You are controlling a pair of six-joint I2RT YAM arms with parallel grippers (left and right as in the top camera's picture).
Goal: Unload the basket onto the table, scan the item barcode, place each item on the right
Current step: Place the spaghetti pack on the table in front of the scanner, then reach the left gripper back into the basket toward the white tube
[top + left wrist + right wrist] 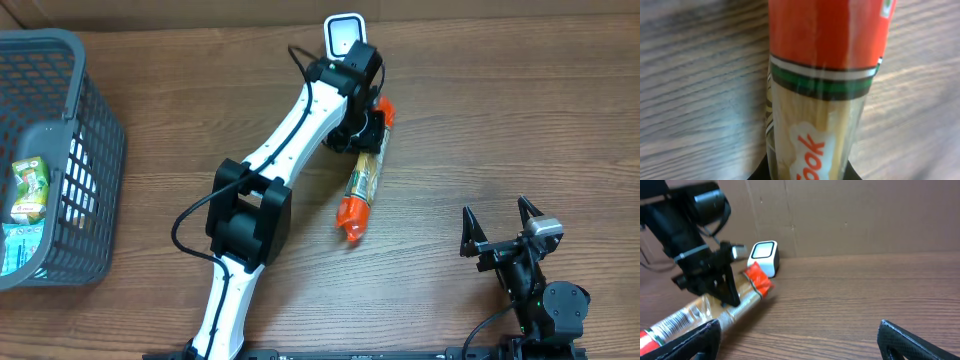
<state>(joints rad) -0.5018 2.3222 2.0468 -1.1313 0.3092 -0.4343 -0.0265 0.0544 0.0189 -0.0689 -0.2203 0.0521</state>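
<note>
From the overhead view, the left arm (290, 135) is reaching across the wooden counter (520, 100). The left fingers (365, 130) are clamping tight on the upper part of a long pasta packet (362, 185). The packet is lying slantwise, with one orange end pointing toward the near edge. Its other end is sitting near the white scanner (343, 35) at the far side. The right fingers (467, 228) are standing wide apart over the near right corner, gripping nothing, well apart from the packet. A grey basket (95, 130) is sitting at the left edge, holding a green carton (30, 188).

The left wrist view is looking straight down the packet (825, 75). An orange cap, a green and black band and clear film over pale strands are filling the frame. The counter (690, 75) is blurring behind it.

In the right wrist view, the two spread fingers (910, 342) are framing the scene with nothing between them. Beyond them the left fingers (725, 292) are pinching the packet (695, 317), which is showing barcode stripes near its close end. The scanner (764, 256) is standing just beside the packet's far orange end.
</note>
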